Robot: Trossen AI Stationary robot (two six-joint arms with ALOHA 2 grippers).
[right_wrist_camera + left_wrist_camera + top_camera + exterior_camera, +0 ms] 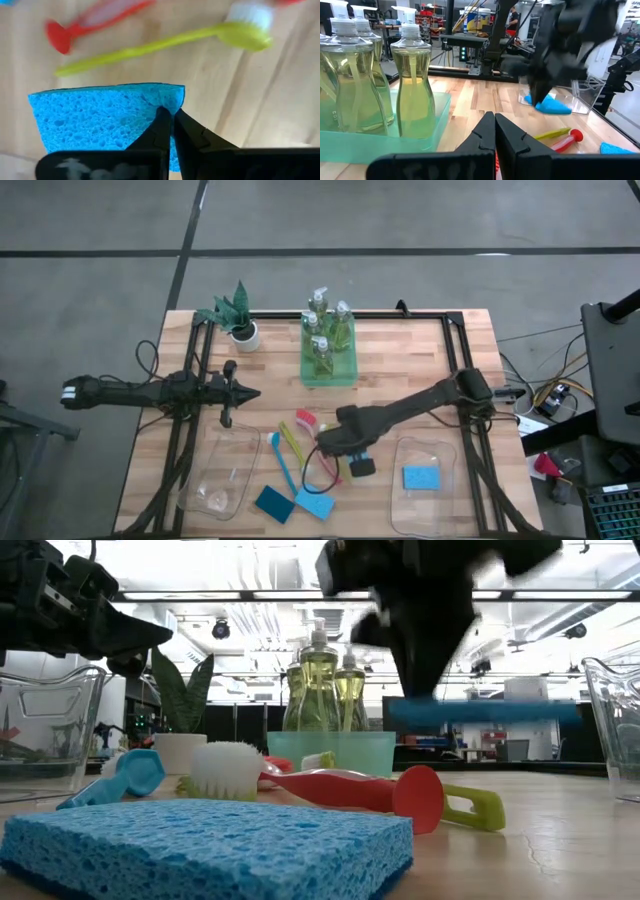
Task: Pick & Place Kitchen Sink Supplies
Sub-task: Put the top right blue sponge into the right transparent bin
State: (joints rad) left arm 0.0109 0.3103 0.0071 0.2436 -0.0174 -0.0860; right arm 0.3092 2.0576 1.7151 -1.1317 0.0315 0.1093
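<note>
Wooden table point(480, 345) under me, black frame rails along its sides. Spiky green plant point(232, 308) in white pot point(246, 335) near far left corner. Green tray point(329, 370) at far middle, just beside plant's right. Clear plastic bin point(222, 472) near front left; second clear bin point(427, 485) near front right. Grey floor beyond table.
</note>
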